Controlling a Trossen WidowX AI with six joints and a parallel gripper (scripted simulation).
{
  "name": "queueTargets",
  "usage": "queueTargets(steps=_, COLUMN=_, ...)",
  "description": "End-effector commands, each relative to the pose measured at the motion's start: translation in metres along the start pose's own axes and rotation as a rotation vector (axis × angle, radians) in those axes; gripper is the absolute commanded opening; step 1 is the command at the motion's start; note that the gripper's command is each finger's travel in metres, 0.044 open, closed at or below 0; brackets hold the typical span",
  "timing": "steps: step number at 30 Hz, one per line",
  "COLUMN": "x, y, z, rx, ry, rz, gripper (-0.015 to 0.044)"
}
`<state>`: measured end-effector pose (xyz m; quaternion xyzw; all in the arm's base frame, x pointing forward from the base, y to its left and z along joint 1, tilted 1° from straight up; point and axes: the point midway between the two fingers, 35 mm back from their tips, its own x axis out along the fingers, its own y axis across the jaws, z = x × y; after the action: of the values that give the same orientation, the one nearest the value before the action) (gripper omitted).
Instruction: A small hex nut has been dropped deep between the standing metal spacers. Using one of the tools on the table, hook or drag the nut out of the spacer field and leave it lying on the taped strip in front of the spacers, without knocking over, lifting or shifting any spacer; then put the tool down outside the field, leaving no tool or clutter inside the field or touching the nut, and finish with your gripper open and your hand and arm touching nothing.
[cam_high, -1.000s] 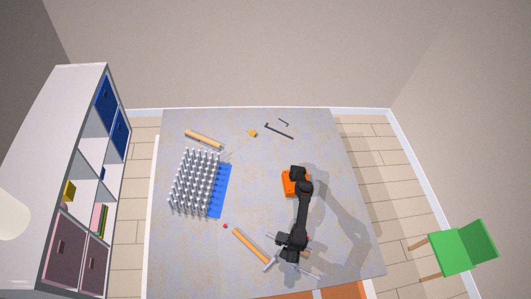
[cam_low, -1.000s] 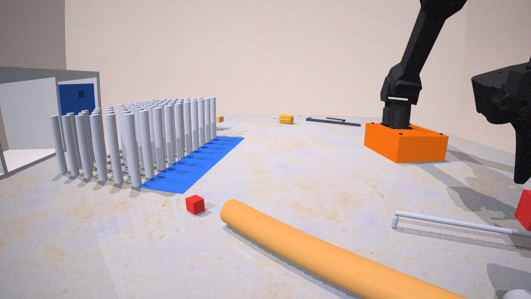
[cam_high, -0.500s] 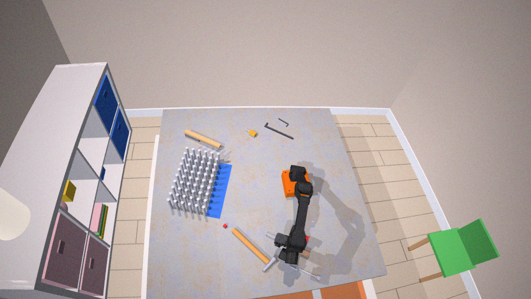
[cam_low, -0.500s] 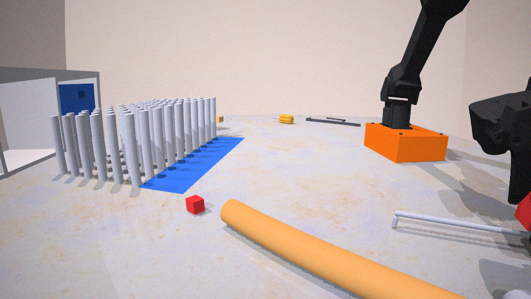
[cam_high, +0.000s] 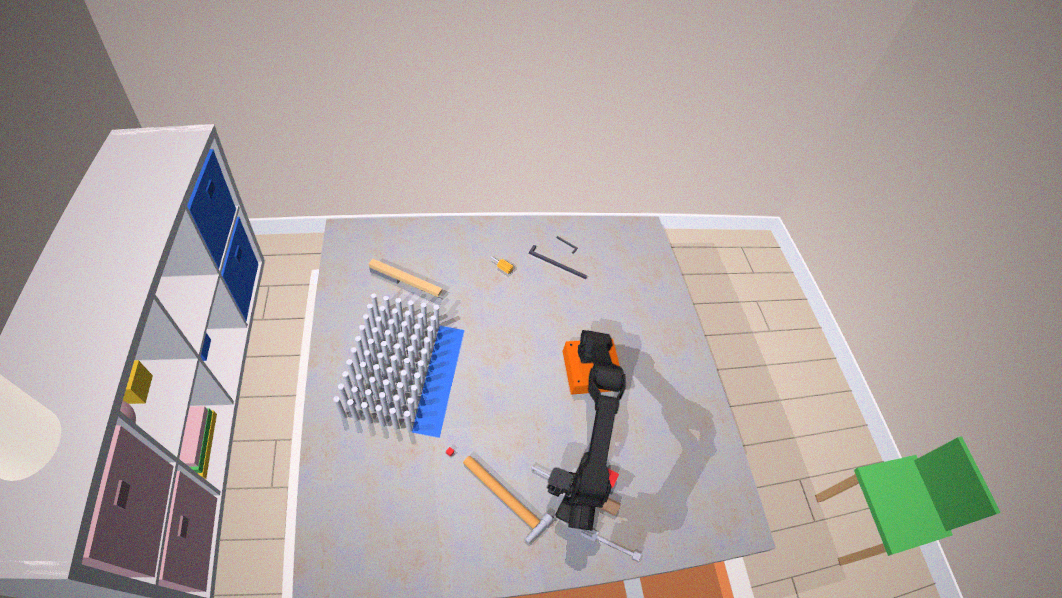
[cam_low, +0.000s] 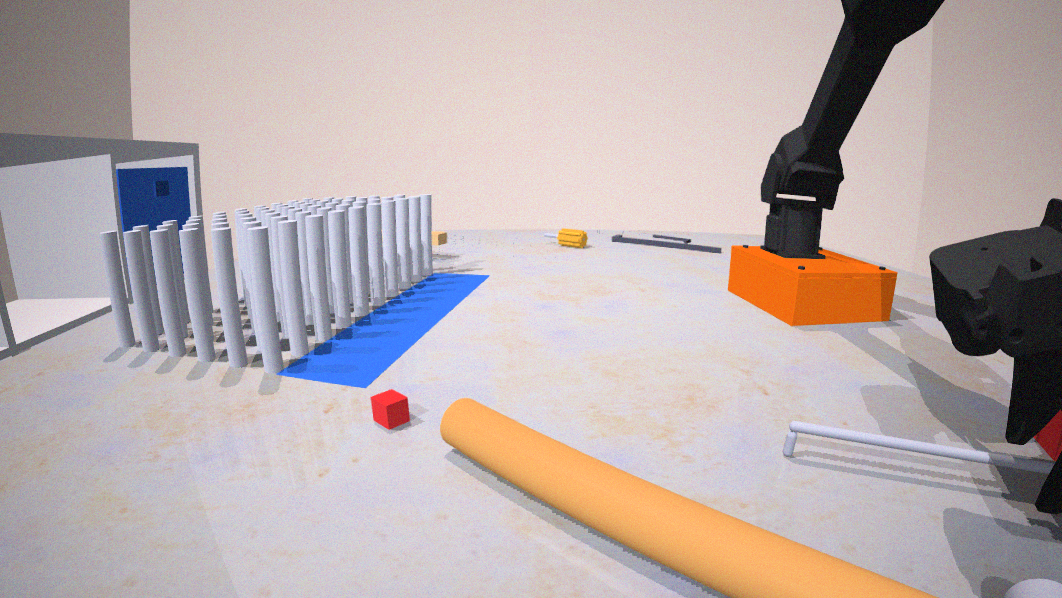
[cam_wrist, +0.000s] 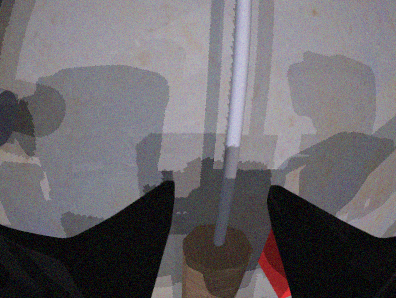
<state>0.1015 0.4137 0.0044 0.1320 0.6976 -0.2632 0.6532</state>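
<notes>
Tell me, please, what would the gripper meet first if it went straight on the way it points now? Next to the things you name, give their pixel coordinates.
Probably the brown handle (cam_high: 611, 505) (cam_wrist: 216, 265) of the hooked tool: in the wrist view it lies between the fingers of the gripper (cam_wrist: 222, 192). How far below is unclear.
</notes>
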Motion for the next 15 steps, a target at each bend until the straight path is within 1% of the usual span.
queueTargets(steps=1, x=0.002, y=-0.001, z=0.000, rx=0.004, ry=0.002, rz=-0.004, gripper=0.0149)
queueTargets(steps=6, x=0.002, y=-0.001, z=0.000, rx=0.004, ry=0.002, rz=-0.004, gripper=0.0018)
queueTargets(steps=9, x=0.002, y=-0.001, z=0.000, rx=0.004, ry=0.002, rz=-0.004, gripper=0.0000)
queueTargets(steps=12, x=0.001, y=-0.001, z=0.000, rx=0.004, ry=0.002, rz=-0.004, gripper=0.0000)
queueTargets(steps=15, x=-0.015, y=-0.004, z=0.000, rx=0.003, ry=0.002, rz=-0.004, gripper=0.0000)
